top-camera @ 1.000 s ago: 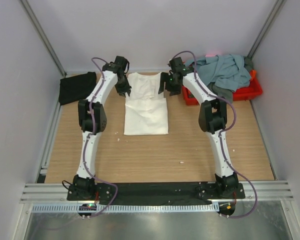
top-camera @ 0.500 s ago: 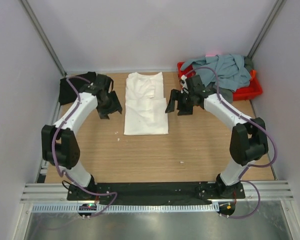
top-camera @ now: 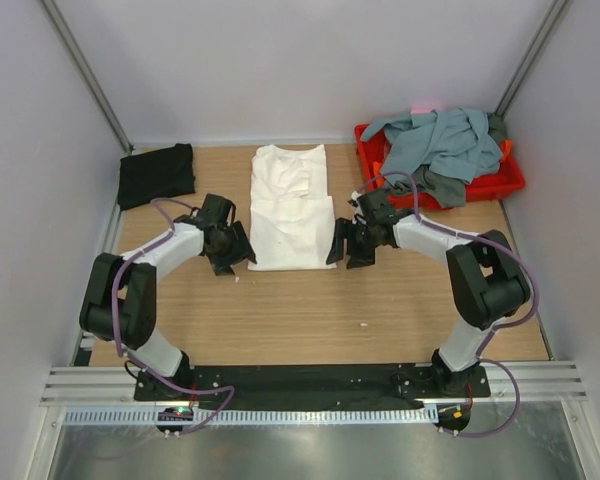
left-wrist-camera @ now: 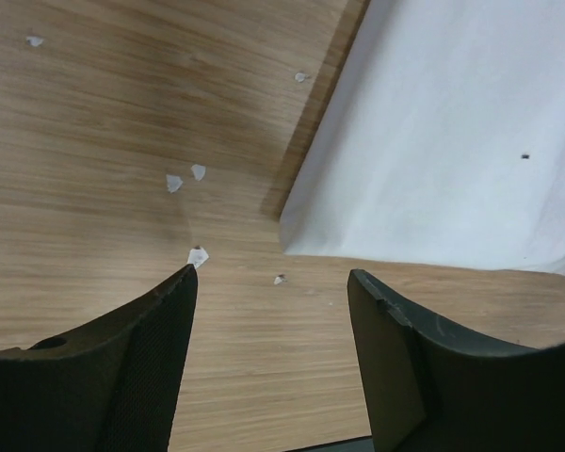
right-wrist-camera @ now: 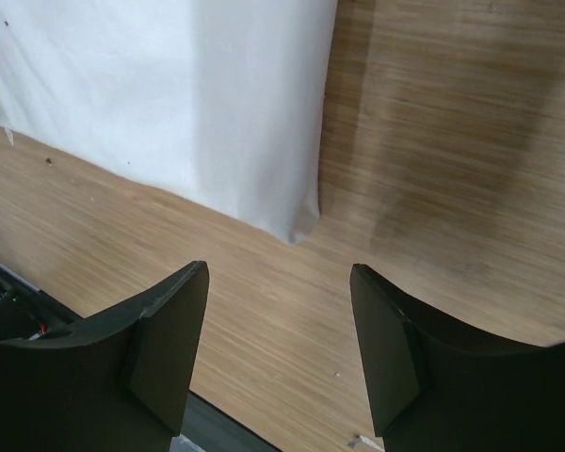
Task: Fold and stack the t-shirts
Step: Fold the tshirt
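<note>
A white t-shirt (top-camera: 291, 205) lies folded into a long strip in the middle of the table. My left gripper (top-camera: 236, 256) hovers low by its near left corner, open and empty. In the left wrist view that shirt corner (left-wrist-camera: 433, 141) lies just ahead of the left gripper (left-wrist-camera: 271, 278). My right gripper (top-camera: 343, 252) stands open by the near right corner. The right wrist view shows the white cloth (right-wrist-camera: 169, 104) ahead of the right gripper (right-wrist-camera: 279, 271), with bare wood between the fingers. A folded black t-shirt (top-camera: 156, 174) lies at the back left. Grey-blue and dark grey t-shirts (top-camera: 435, 140) are heaped at the back right.
The heap rests in a red plastic tray (top-camera: 500, 183) at the back right corner. Small white scraps (left-wrist-camera: 198, 172) dot the wood by the left gripper. Walls and metal rails close in the table on the left, right and back.
Both arms have drawn back from the shirt's far end to its near corners. The left gripper has opened.
</note>
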Robot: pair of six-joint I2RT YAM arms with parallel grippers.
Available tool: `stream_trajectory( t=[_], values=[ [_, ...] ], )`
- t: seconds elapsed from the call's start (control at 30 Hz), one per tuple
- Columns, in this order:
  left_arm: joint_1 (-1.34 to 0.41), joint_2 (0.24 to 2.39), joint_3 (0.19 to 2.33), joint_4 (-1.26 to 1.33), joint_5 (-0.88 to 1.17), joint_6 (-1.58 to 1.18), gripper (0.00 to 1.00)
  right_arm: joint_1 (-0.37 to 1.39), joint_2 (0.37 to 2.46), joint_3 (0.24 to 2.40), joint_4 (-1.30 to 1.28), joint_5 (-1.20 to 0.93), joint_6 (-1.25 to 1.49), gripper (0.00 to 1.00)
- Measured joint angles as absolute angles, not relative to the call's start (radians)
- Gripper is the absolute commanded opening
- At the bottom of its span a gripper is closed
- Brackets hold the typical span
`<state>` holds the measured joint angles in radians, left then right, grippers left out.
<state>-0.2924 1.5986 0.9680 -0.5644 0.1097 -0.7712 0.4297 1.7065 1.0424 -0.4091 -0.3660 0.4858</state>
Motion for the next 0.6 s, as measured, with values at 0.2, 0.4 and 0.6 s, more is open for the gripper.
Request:
stream_trajectory(
  t=[0.2, 0.4, 0.6],
  values=[
    [-0.292, 1.604, 0.958, -0.497, 0.116, -0.778, 0.64, 0.430, 1.771, 1.042, -0.360, -0.368, 0.495, 0.58],
    [-0.298, 1.610, 0.944, -0.472, 0.113, -0.778, 0.60, 0.430, 1.791, 1.042, -0.334, -0.370, 0.504, 0.50],
    [-0.330, 1.629, 0.923, -0.455, 0.102, -0.782, 0.51, 0.430, 1.808, 1.041, -0.305, -0.377, 0.510, 0.40]
  ],
)
